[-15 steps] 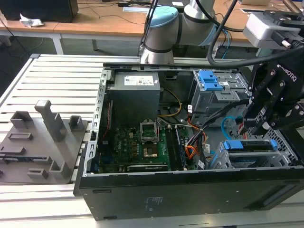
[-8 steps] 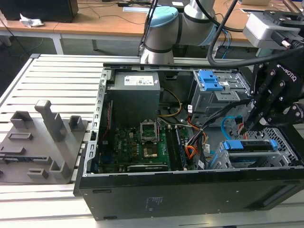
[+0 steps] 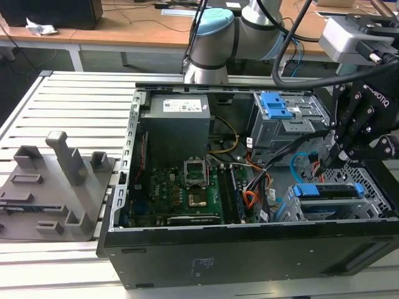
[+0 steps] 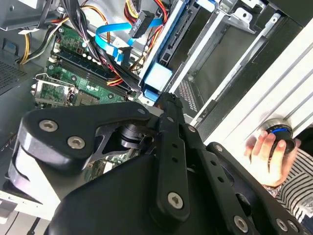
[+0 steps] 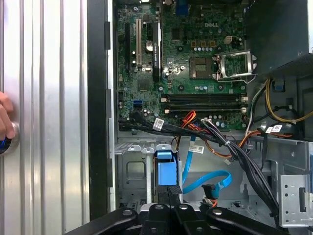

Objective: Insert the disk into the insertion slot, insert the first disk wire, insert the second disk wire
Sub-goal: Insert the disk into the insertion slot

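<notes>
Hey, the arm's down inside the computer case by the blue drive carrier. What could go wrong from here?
1. The gripper is close to the looping second disk wire and the black wire bundle. Moving it could snag or tug them.
2. A person's hand rests on a round device beside the case, near the arm. A swing that way might strike it.

motherboard [image 3: 163, 187] | power supply [image 3: 177, 128] | grey fixture [image 3: 56, 200] on slatted table [image 3: 75, 99]
</notes>
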